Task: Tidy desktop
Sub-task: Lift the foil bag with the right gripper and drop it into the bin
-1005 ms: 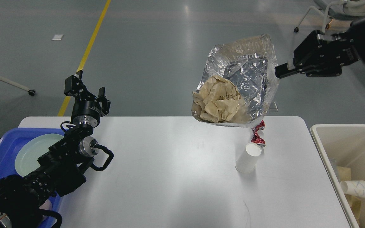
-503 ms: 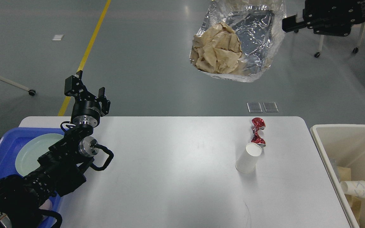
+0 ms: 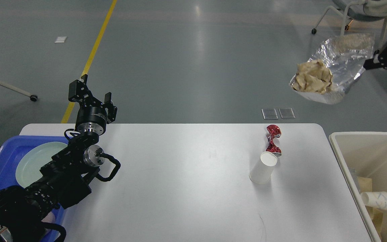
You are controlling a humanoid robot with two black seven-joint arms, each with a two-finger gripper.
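R gripper (image 3: pixel 370 65) pinching foil tray (image 3: pixel 343 64) swung right toward bin (image 3: pixel 351 136); L gripper (image 3: pixel 92 92) jaws apart

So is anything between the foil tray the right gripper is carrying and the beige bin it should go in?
Nothing visible. The foil tray, with crumpled brown paper in it, hangs in the right gripper above and beyond the beige bin. The bin's open top is unobstructed; the white cup and red wrapper lie aside on the desktop.
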